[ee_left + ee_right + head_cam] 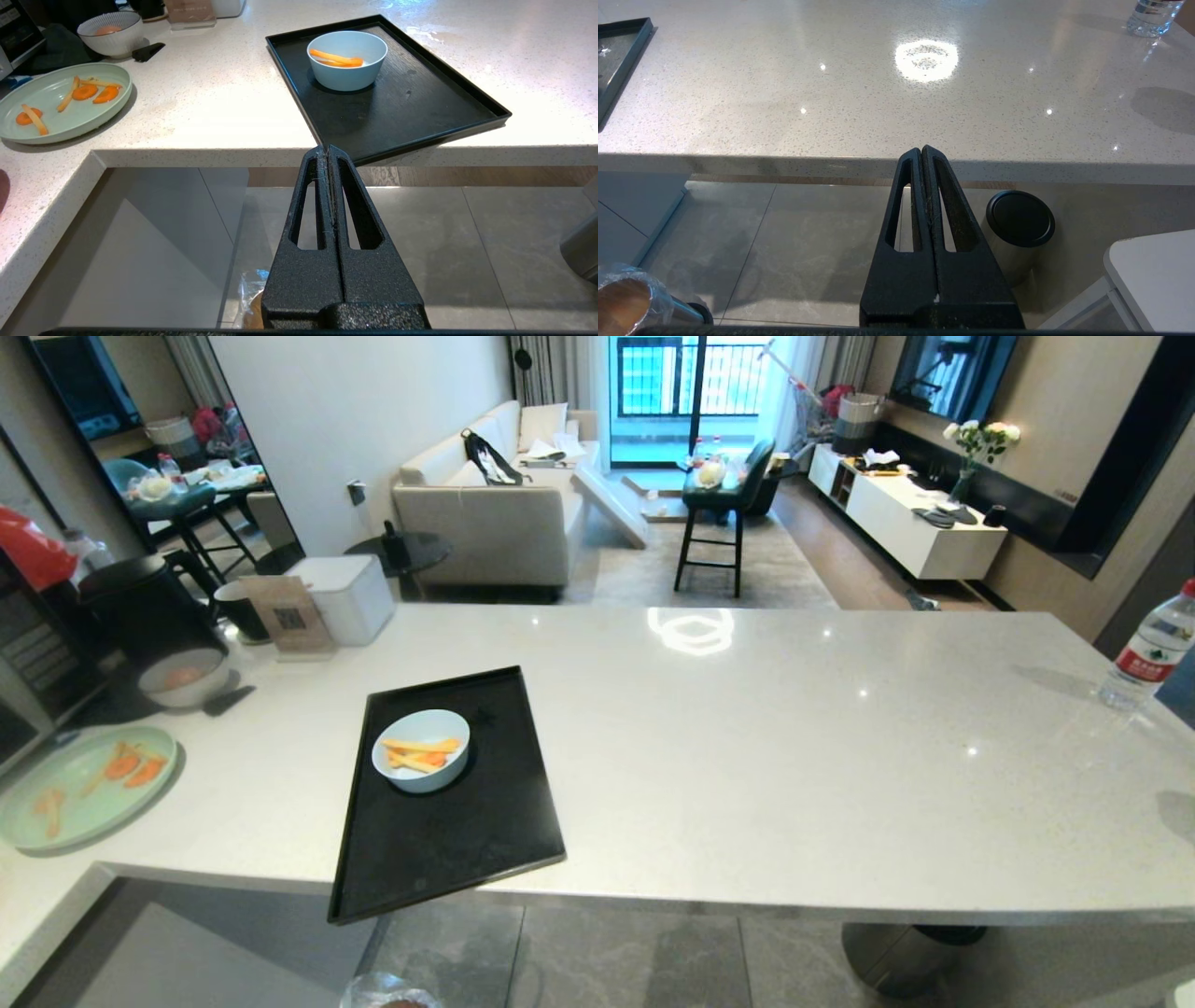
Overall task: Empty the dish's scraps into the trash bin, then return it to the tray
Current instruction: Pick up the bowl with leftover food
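Green plate (84, 784), glazed and flat, lies leftmost on the speckled stone counter (747, 737). Next, the matte black tray (439, 840) overhangs the counter's edge, likely for reach; the round pale-blue dish (422, 749) sits in it, holding stick-shaped scraps (418, 754). Below, the bagged trash bin (387, 992). My left gripper (327, 150) and right gripper (921, 150) hang clamped together, empty.

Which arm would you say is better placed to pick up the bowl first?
Left, probably: the left tool faces the dish on the tray, while the right tool faces bare counter.
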Tool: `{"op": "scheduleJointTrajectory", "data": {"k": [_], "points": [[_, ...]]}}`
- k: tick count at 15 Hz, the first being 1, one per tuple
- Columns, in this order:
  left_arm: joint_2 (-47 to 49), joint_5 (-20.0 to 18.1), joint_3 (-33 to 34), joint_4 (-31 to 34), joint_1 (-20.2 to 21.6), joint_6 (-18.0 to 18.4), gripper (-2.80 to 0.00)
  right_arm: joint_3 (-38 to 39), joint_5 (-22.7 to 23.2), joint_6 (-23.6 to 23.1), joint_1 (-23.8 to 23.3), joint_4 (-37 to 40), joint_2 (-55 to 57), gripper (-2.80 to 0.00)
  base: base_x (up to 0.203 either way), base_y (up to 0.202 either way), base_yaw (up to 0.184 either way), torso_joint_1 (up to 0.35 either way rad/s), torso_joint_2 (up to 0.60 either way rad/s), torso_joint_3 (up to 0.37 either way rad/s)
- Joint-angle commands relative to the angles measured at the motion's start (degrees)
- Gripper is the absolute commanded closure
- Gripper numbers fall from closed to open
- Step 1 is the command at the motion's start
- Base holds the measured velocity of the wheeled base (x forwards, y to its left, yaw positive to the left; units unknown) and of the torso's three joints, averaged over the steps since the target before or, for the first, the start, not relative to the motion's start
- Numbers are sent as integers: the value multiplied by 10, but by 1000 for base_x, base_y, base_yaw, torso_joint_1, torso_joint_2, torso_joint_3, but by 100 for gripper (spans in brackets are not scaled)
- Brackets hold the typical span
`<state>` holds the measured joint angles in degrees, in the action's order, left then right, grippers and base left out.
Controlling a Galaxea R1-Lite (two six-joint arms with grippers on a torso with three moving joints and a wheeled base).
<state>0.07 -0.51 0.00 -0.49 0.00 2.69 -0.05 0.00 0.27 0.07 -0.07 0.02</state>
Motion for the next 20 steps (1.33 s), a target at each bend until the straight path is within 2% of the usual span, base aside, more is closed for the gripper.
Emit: {"op": "scheduleJointTrajectory", "data": {"k": [1,20], "points": [[0,0,0,0,0,0,0,0,0,0,0,0,0,0,0,0,0,0,0,0],[0,-1,0,0,0,-1,0,0,0,0,0,0,0,0,0,0,0,0,0,0]]}}
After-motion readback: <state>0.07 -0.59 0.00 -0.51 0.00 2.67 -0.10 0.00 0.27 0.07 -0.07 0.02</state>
